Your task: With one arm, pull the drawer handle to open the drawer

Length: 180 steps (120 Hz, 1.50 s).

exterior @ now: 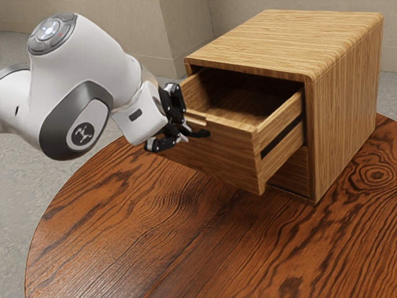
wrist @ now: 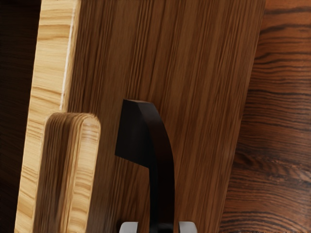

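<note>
A light wooden cabinet [exterior: 338,81] stands on the round dark table [exterior: 186,248]. Its upper drawer [exterior: 248,133] is pulled well out toward the exterior view's left, and its inside looks empty. On the drawer's front a small black handle [exterior: 197,118] sticks out. My black gripper [exterior: 188,132] sits right at that handle, its tips on either side of it. In the wrist view the handle [wrist: 73,170] is a dark curved piece, and beside it the grey fingertips appear at the bottom edge, one on either side.
A lower drawer front [exterior: 291,174] sits closed under the open one. The table's edge curves round at the exterior view's left. Beyond it lie a pale floor and beige walls [exterior: 124,25].
</note>
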Each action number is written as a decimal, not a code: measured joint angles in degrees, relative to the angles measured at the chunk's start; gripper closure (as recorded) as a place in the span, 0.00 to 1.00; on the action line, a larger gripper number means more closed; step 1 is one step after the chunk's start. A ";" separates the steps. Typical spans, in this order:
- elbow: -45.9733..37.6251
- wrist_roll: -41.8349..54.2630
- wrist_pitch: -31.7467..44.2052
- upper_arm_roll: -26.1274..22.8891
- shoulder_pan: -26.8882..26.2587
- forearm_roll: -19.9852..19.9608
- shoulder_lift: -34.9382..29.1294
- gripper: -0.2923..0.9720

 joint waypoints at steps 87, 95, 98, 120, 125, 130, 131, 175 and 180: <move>-6.77 0.12 -0.25 0.49 0.03 -0.94 -6.91 0.76; -7.41 0.13 -0.26 0.49 0.04 -1.02 -7.46 0.76; -7.54 0.13 -0.27 0.49 0.03 -1.05 -7.58 0.76; -8.61 0.15 -0.41 0.49 0.01 -1.21 -8.89 0.76; -8.79 0.16 -0.49 0.49 0.02 -1.24 -9.15 0.76; -9.00 0.17 -0.57 0.49 0.03 -1.26 -9.52 0.77; -9.06 0.17 -0.59 0.49 0.02 -1.26 -9.61 0.77; -9.85 0.46 -1.87 1.34 -0.04 -1.32 -12.13 0.70; -9.78 0.52 -2.19 1.70 -0.06 -1.50 -12.78 0.68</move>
